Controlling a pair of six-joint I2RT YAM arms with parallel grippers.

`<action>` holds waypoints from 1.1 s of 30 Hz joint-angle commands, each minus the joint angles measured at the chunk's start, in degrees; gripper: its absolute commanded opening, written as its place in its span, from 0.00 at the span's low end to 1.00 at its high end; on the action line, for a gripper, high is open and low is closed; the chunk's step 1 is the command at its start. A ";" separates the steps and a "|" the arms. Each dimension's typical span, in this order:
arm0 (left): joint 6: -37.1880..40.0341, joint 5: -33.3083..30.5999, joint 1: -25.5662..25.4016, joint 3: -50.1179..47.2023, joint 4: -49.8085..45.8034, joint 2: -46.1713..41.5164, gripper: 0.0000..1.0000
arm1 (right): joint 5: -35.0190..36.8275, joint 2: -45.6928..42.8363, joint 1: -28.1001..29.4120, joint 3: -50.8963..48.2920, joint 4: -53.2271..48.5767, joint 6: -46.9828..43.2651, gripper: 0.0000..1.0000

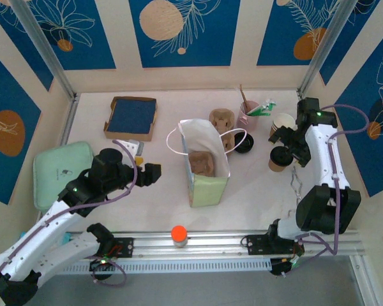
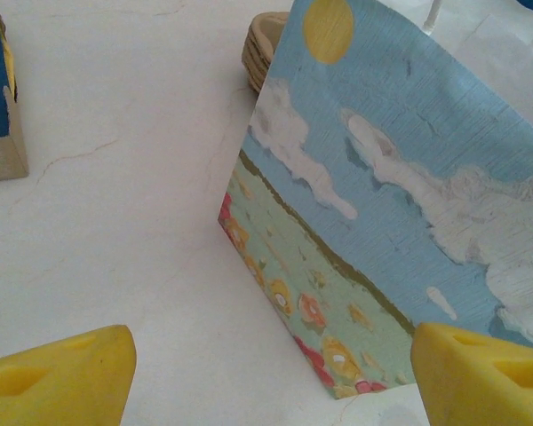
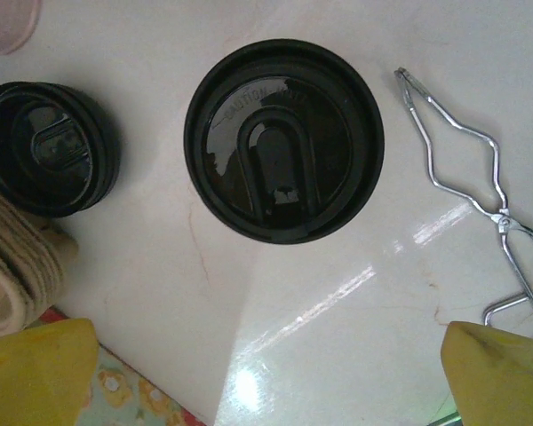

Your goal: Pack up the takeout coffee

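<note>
On the right side of the desk (image 1: 147, 210), the lidded coffee cup (image 1: 279, 158) stands upright, well apart from the paper bag (image 1: 204, 167). From the right wrist view its black lid (image 3: 284, 140) is seated flat on the rim, with the sip tab toward the middle. The right tool (image 1: 288, 141) hangs just over this cup with its yellow fingers (image 3: 35, 373) spread wide and nothing between them. A second cup (image 1: 283, 122) with a pale top stands just behind the first. Metal tongs (image 3: 466, 169) lie flat on the desk beside the lidded cup, on the side away from the bag. On the bag side rests a loose black lid (image 3: 49, 148), and next to that a stack of pulp carriers (image 1: 221, 120). A pink cup (image 1: 247, 115) holding sticks and a green packet stands behind the loose lid.

The paper bag stands upright and open near the middle of the desk, with a brown carrier (image 1: 201, 162) sitting inside. Its printed side shows sky, clouds and flowers in the left wrist view. The left tool (image 1: 152, 173) is near that side of the bag, not touching it, fingers (image 2: 62, 373) apart and empty. Farther left lie a blue tray (image 1: 131, 116) and a green cushion (image 1: 62, 172).
</note>
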 commanded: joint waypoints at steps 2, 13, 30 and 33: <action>-1.27 0.90 0.14 -1.21 2.01 -0.80 0.81 | 2.59 3.17 0.54 0.40 -1.30 -0.46 0.99; -1.03 0.28 0.15 -1.21 1.64 -1.05 0.81 | 5.43 10.24 2.99 0.97 -0.86 -0.16 0.99; -0.46 -0.50 0.16 -1.08 1.13 -0.92 0.81 | 3.01 13.97 2.44 0.33 3.24 -2.92 0.99; -0.40 -0.51 0.11 -1.04 1.09 -0.88 0.81 | 2.80 14.56 2.09 0.18 3.79 -3.25 0.99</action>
